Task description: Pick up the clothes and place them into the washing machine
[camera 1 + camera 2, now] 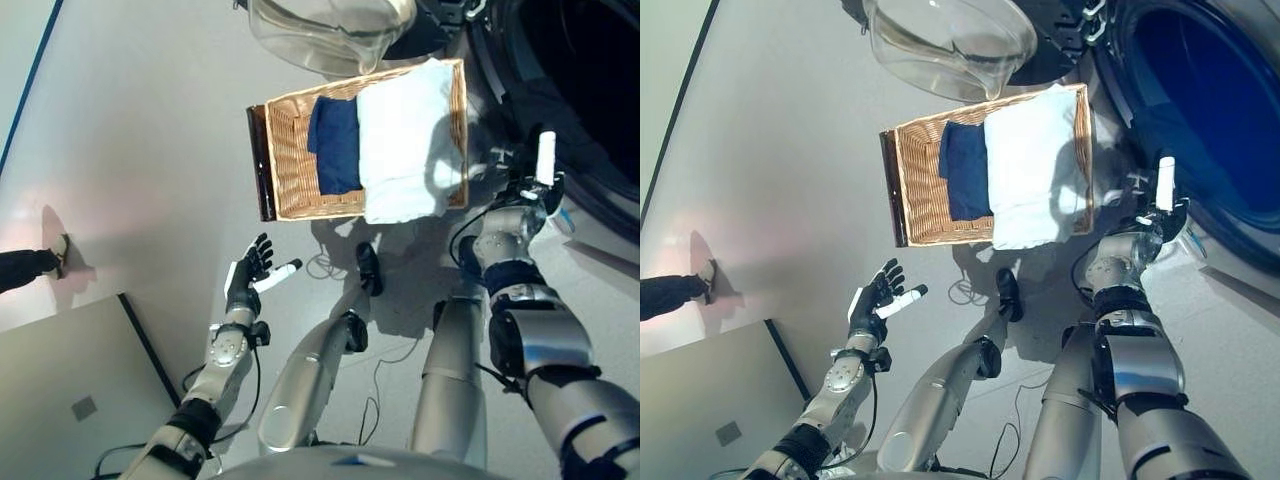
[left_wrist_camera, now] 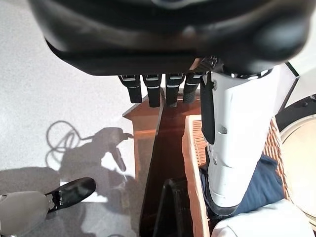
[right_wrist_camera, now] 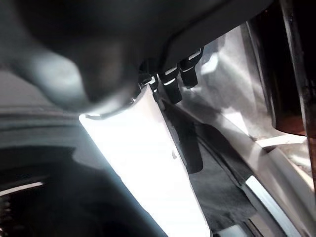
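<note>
Left eye view: wicker basket (image 1: 290,160) sitting on dark brown stand, holding navy cloth (image 1: 336,142) beside white cloth (image 1: 405,140), both lying lengthwise across basket, white one overhanging rim. Washing machine (image 1: 1215,110) drum opening cut off, glass door (image 1: 950,40) partly showing. Left hand (image 1: 250,270) hovering spread, empty. Right hand (image 1: 535,180) near drum, fingers extended, gripping nothing.

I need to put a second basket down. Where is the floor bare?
Bare floor lies left of the wicker basket, beyond the open left robot hand. Crowded right: the washing machine and right robot hand.
</note>
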